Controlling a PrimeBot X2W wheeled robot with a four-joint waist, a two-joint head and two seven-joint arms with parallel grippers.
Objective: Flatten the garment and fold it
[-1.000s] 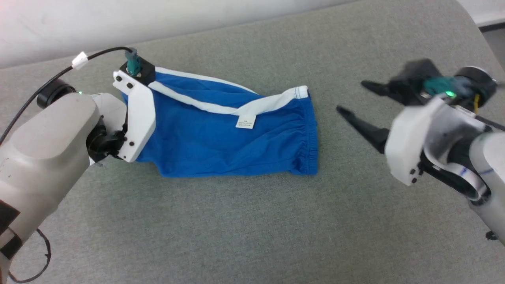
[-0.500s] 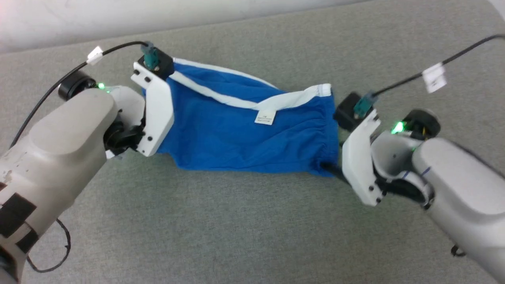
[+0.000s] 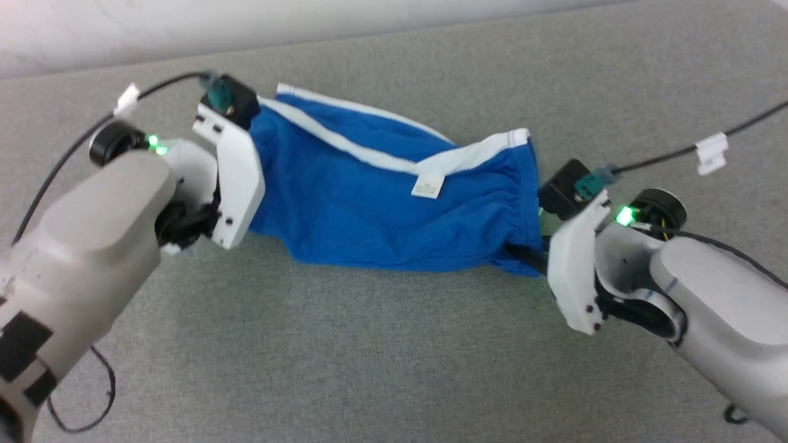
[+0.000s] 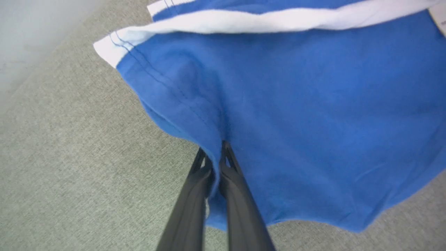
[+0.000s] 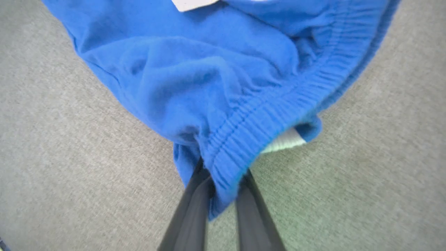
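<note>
Nearest me is the grey woven cloth-covered tabletop (image 3: 369, 357), where I have bare room to work. On it, stretched left to right across the middle, lie the royal-blue soft-fabric basketball shorts (image 3: 381, 209), not yet flat: the cloth sags and wrinkles between my two holds.

At the near right corner my right gripper (image 5: 223, 176) straddles the gathered elastic waistband (image 5: 271, 111). The band's end is bunched between the two dark fingers, so I read it as grasping that corner. I chose the elastic because it is thick and should not slip under a pull.

On the left, my left gripper (image 4: 217, 155) is clenched tight on the stitched leg hem, with blue cloth pinched between the tips. Holding opposite ends lets me draw the shorts taut along their length and shake out the creases before any fold.

Further in, the small white rectangular tag (image 3: 428, 186) lies on the upper layer near the middle. Beyond it, the white trim band (image 3: 345, 138) runs diagonally from the far left corner toward the waistband, which tells me the top layer sits skewed. Past the far edge rises the pale wall (image 3: 246, 24).

Folding is not yet begun; flattening comes first, I judge.
</note>
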